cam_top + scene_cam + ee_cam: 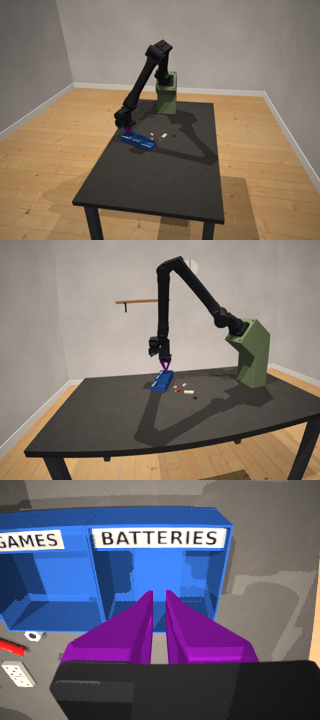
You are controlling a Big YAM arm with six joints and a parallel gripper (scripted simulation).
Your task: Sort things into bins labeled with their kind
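A blue row of three bins point(134, 142) point(162, 389) point(150, 516) stands on the black table point(155, 186). In the wrist view I read the labels BATTERIES point(160, 538) and GAMES point(35, 541). My gripper point(127, 133) point(165, 369) point(159, 598) hangs just above the end bin marked BATTERIES, with its purple fingers shut and nothing between them. That bin looks empty. A red cylinder point(158, 138) point(177, 390) point(12, 647), a white domino point(164, 135) point(188, 391) point(18, 674) and a small white nut point(174, 387) point(33, 636) lie on the table beside the bins.
A small white piece point(151, 134) point(184, 385) and a small black round piece point(174, 135) point(195, 397) also lie near the bins. The arm's green base point(166, 98) point(252, 356) stands at the table's far end.
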